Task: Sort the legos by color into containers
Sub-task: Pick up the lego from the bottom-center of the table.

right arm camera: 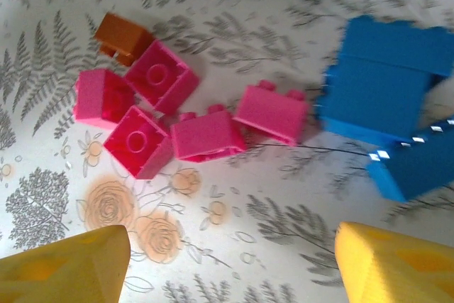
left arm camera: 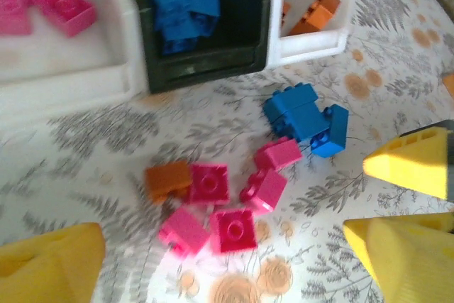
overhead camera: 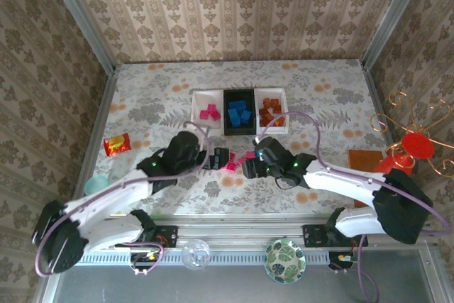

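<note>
Our left gripper and right gripper hover, fingers apart and empty, over the loose legos in the middle of the worktop, just near-side of the containers. We judge both stand ready for a pick, since each of those already holds one colour.

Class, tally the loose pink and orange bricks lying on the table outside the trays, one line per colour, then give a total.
Pink bricks: 5
Orange bricks: 1
Total: 6
</note>
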